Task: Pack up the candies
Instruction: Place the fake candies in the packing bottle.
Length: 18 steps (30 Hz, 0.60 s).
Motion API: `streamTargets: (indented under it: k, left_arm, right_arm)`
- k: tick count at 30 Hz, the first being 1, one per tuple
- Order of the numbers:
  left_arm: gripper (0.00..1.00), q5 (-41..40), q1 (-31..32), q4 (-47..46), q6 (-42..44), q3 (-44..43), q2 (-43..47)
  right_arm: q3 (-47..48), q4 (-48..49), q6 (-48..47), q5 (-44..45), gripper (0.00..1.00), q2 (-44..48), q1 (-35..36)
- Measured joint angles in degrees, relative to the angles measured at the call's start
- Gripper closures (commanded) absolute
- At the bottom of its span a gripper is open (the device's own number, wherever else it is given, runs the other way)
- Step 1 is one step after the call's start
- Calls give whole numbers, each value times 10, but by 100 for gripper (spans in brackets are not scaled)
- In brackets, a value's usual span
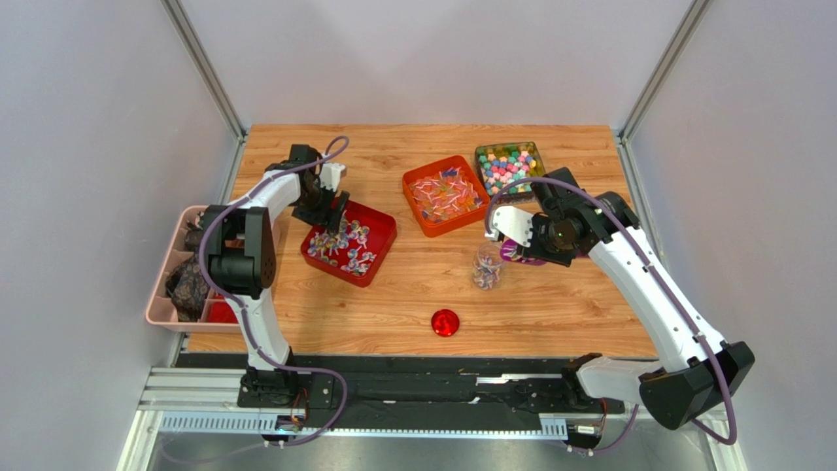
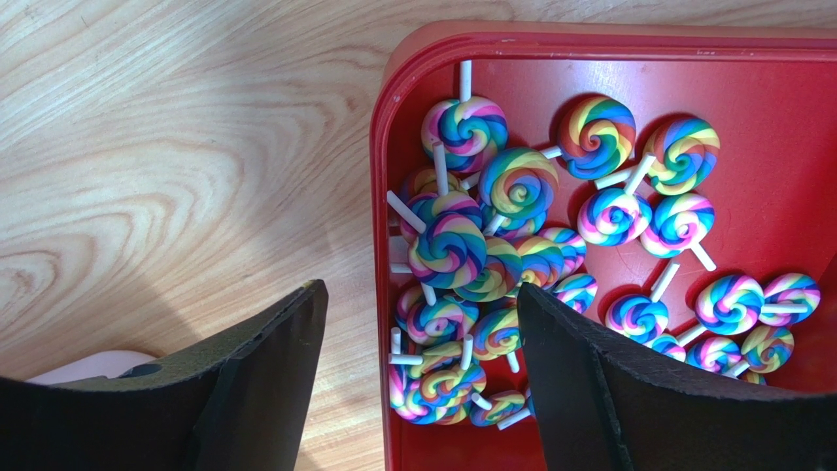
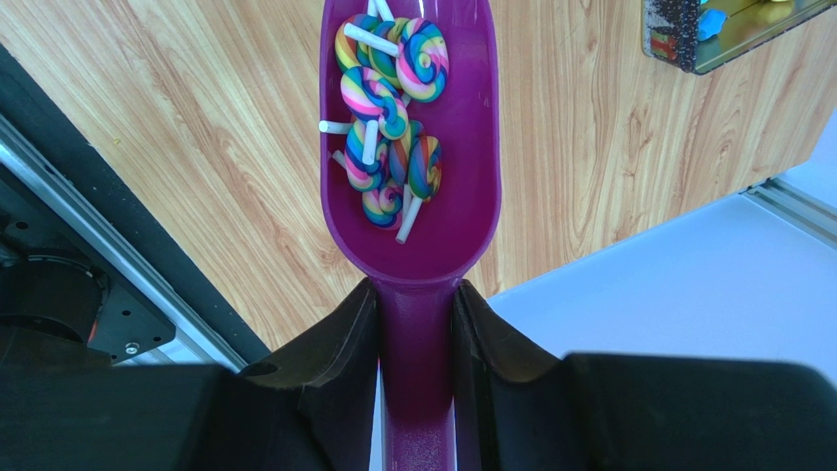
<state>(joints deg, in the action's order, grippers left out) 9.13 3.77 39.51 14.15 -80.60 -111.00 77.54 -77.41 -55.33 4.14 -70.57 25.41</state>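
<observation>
Rainbow swirl lollipop candies (image 2: pixel 518 183) lie heaped in a red tray (image 2: pixel 377 196). My left gripper (image 2: pixel 420 294) hangs open over the tray's left rim, one finger above the wood and the other above the heap, with nothing held. In the top view that gripper (image 1: pixel 337 218) is at the red tray's (image 1: pixel 379 224) far corner. My right gripper (image 3: pixel 416 289) is shut on the handle of a purple scoop (image 3: pixel 462 211), which carries several lollipop candies (image 3: pixel 385 108). The scoop (image 1: pixel 515 254) hovers just right of a small clear jar (image 1: pixel 486 267) holding candies.
An orange tray (image 1: pixel 418 183) of wrapped sweets and a clear box (image 1: pixel 509 167) of small coloured sweets stand at the back. A round red lid (image 1: pixel 445 322) lies near the front edge. A pink divided bin (image 1: pixel 160 294) sits off the table's left side.
</observation>
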Motion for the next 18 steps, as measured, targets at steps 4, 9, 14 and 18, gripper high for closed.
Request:
streamTargets:
  k: [4,9,14,18]
  left_arm:
    - [11,0,0,0,0,0,0]
    - [10,0,0,0,-2,0,0]
    - [9,0,0,0,-2,0,0]
    - [1,0,0,0,-3,0,0]
  right_arm:
    - [7,0,-3,9,100,-9,9]
    - [17,0,-5,19,100,-20,21]
    - [19,0,-6,30,100,-25,33]
    - [19,0,-7,41,100,-25,42]
